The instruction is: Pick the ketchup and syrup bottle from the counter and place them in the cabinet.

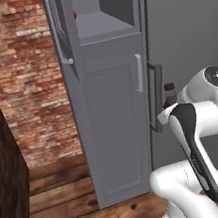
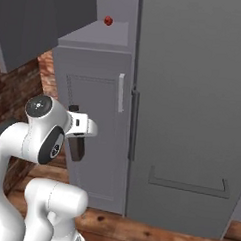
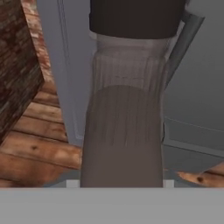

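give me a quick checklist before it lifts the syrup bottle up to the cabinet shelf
1. Syrup bottle in the gripper: ok, held upright in front of the cabinet's lower door.
2. Cabinet upper door open: ok, swung out to the left, shelf exposed.
3. Ketchup already on the shelf: ok, it sits in full view towards the back.
4. Free shelf space beside the ketchup: ok, most of the shelf surface is in view and free.
5. Bottle height against the shelf: not ok, it hangs well below the shelf.
6. Grip firmness: cannot tell, the fingertips show on either side of the bottle, but not how hard they press.
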### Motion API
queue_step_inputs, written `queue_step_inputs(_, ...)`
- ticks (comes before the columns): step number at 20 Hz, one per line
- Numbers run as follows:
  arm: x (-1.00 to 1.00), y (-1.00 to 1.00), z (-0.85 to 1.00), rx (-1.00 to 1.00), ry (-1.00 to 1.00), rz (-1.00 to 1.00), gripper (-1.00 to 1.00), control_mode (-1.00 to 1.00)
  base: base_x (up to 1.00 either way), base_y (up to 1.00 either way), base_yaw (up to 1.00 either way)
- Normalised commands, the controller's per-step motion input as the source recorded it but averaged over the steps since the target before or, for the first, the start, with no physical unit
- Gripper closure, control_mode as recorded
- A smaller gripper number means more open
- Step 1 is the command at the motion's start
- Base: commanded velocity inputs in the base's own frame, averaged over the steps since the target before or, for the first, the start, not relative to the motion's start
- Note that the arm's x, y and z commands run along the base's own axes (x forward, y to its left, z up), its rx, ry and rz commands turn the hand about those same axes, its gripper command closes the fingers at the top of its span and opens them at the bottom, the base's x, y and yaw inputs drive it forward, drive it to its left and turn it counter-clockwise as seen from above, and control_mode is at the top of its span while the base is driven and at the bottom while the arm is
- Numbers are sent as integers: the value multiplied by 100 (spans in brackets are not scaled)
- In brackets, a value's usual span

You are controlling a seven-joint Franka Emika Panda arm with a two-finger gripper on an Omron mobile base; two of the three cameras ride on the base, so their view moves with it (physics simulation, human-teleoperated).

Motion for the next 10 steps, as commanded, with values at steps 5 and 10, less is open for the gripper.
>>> queue_step_inputs(5,0,0,0,0,0,0,100,100,44,14,0)
queue_step_inputs(10,0,0,0,0,0,0,100,100,34,11,0)
